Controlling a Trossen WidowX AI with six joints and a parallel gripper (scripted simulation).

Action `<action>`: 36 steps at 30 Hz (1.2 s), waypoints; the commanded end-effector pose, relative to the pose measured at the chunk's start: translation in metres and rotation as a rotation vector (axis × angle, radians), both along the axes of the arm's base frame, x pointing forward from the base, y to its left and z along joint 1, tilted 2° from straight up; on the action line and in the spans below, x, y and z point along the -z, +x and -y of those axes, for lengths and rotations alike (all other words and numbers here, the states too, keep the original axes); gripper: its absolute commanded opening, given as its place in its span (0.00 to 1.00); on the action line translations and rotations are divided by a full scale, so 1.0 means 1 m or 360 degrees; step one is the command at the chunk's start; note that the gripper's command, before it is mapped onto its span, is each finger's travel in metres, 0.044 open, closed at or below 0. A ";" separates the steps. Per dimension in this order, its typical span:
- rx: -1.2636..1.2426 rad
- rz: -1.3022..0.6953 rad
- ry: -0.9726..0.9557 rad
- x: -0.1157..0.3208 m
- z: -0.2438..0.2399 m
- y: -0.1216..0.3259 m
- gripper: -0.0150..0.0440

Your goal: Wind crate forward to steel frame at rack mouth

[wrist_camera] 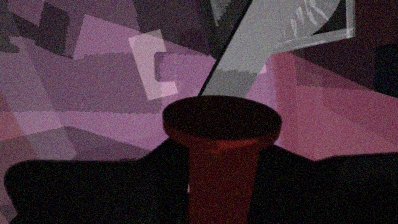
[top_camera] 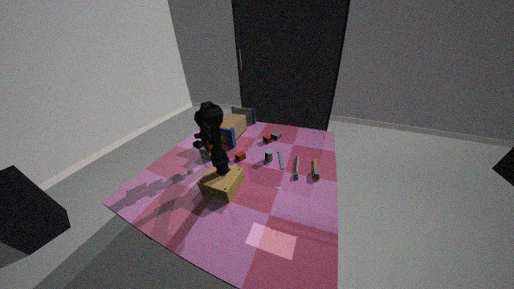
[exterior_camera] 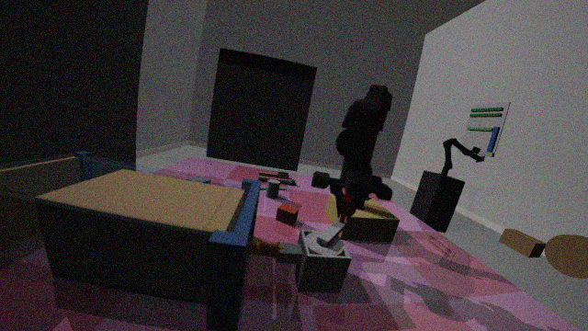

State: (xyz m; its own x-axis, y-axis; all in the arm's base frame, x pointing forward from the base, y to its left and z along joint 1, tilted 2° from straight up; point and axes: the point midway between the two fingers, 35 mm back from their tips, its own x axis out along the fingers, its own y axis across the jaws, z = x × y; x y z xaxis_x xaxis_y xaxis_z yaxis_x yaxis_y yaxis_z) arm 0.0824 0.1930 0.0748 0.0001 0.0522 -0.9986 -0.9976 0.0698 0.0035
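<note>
In the top view, stands on a yellow block left of centre on the desk. Reaches down toward the left, with the end effector partly hidden. Has the tan-topped crate behind, above centre, beside a blue frame. Shows a red block and a grey cylinder near centre.

In the exterior view, has the crate lying flat at lower left, just beside the frame; cannot tell if touching. Shows the winch right of lower centre, its grey crank arm slanting up toward the end effector.

In the wrist view, grips the red knob between both fingers at bottom centre, with the winch at upper right.
</note>
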 end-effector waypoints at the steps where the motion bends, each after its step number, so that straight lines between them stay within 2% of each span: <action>1: 0.0040 0.0052 -0.0028 0.000 0.007 0.014 0.25; 36: 0.0040 0.0058 -0.0029 -0.001 0.013 0.056 0.25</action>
